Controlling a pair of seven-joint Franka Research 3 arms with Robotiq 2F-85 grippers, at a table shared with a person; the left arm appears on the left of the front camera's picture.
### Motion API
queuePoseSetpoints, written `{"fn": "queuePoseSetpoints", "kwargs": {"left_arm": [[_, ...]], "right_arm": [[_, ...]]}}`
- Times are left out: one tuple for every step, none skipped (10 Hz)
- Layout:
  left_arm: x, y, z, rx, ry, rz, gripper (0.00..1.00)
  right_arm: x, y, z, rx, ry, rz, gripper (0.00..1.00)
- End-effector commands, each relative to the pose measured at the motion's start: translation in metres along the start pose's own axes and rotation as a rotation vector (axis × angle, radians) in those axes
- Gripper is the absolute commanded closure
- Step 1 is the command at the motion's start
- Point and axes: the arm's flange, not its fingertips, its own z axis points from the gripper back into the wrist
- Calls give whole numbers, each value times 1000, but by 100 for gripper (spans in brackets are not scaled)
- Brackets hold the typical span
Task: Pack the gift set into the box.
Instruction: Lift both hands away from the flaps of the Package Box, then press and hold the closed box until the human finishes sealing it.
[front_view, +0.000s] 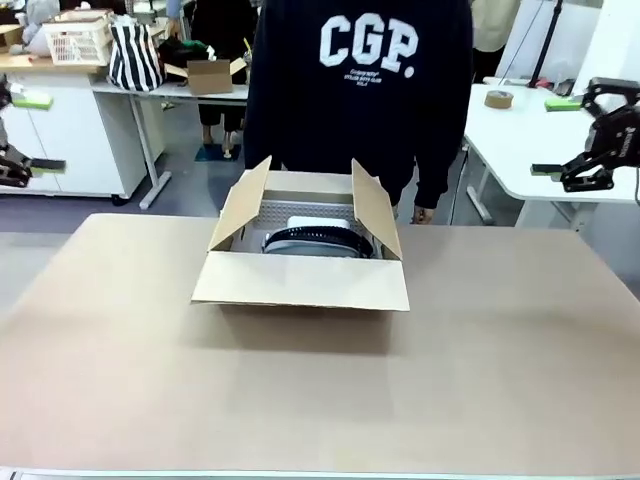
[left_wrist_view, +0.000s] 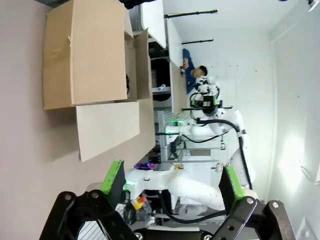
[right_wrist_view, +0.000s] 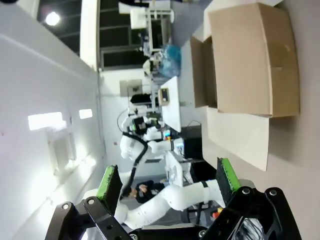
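Inside box (front_view: 300, 282) gift set (front_view: 315, 240) sits; left gripper (left_wrist_view: 170, 182), right gripper (right_wrist_view: 167, 180) both spread, empty; next likely fold flaps squarely.

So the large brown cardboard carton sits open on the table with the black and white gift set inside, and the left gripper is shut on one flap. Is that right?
Not quite. The left gripper is open and holds nothing; the left wrist view shows its green pads apart, away from the large brown cardboard carton. The rest holds: the carton is open on the table with the black and white gift set inside.
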Motion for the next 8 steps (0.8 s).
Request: {"fn": "queuePoseSetpoints", "kwargs": {"left_arm": [[2,-3,4,-58,-22,42,0],[2,-3,4,-58,-22,42,0],[2,-3,4,-58,-22,42,0],[2,-3,4,-58,-22,42,0],[2,-3,4,-58,-22,42,0],[2,-3,4,-58,-22,42,0],[2,-3,4,-58,-22,42,0],[2,-3,4,-58,-22,42,0]], "right_arm": [[-7,-4,3,9,68,104,0],[-7,-4,3,9,68,104,0],[-7,-4,3,9,68,104,0],[-7,-4,3,9,68,104,0],[-7,-4,3,9,68,104,0],[-7,-4,3,9,68,104,0],[-7,-4,3,9,68,104,0],[-7,-4,3,9,68,104,0]]}}
